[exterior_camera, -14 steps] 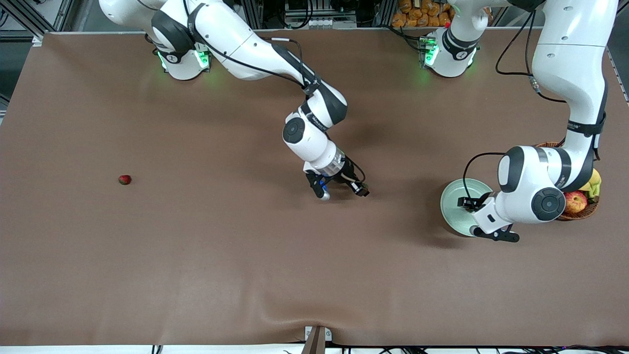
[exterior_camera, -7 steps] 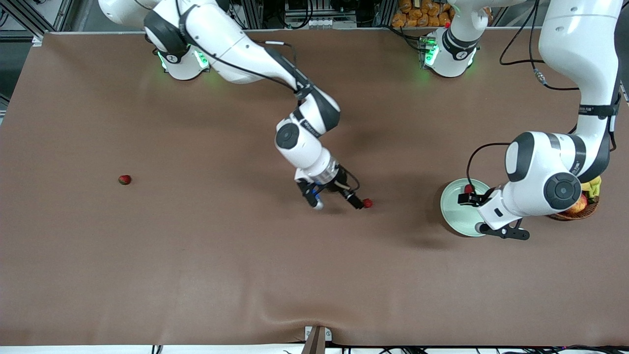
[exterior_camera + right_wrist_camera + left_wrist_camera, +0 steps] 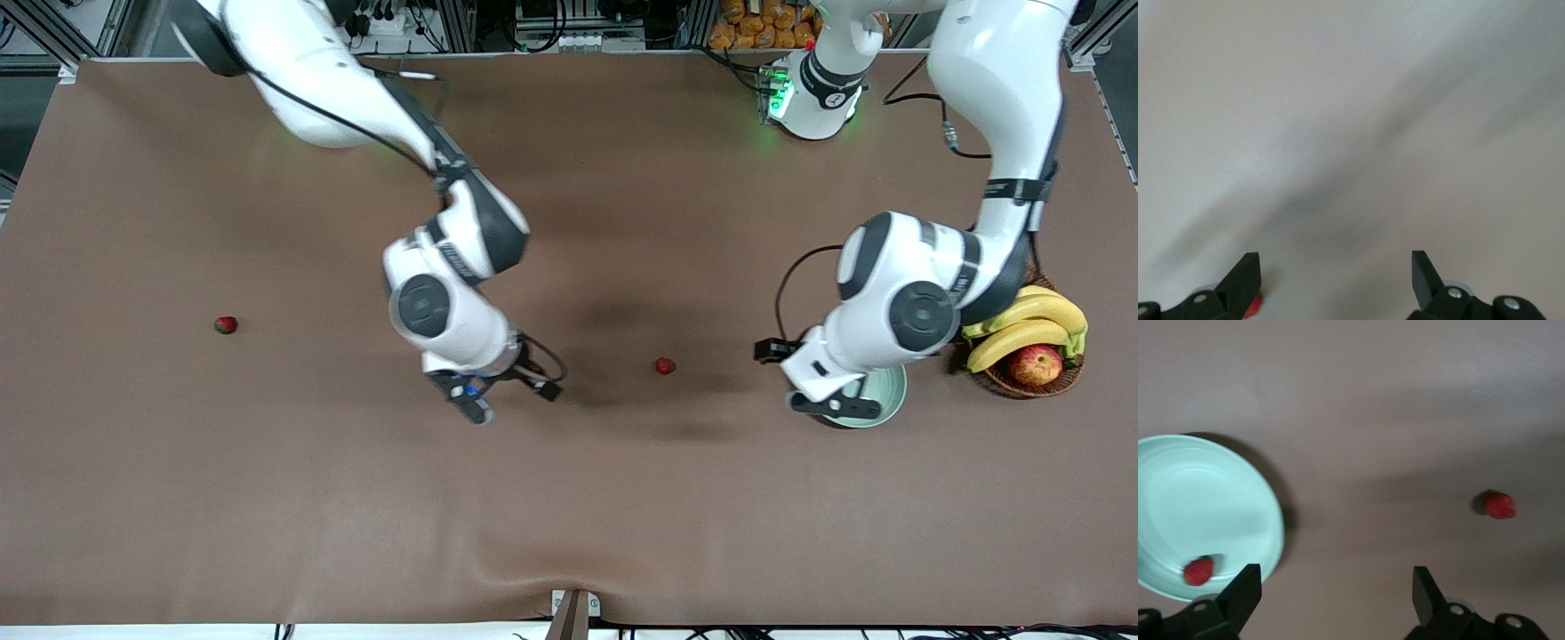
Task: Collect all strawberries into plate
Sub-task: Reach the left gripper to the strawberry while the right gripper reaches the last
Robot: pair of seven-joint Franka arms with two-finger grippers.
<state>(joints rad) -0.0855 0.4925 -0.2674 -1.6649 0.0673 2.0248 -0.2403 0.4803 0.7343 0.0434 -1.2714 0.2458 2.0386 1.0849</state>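
One tiny red strawberry (image 3: 1199, 571) resting in round pale mint-green plate (image 3: 1268, 510) near tabletop's left-arm end, under released left pincer (image 3: 782, 375); second (image 3: 664, 365) mid-tabletop, third (image 3: 226, 325) toward right-arm end, uncollected; right pincer (image 3: 510, 401) spread, empty, over bare mid-tabletop.

The table (image 3: 267, 498) wears a matt brown covering, cloth-like, with a soft ripple at the front view's six o'clock edge. The plate (image 3: 1178, 487) looks smooth and glossy, pale mint. The arms' shells (image 3: 996, 53) are shiny white plastic with black joints. The basket (image 3: 1058, 384) is rough brown wicker; the bananas (image 3: 1022, 333) and apple (image 3: 1036, 364) look waxy.
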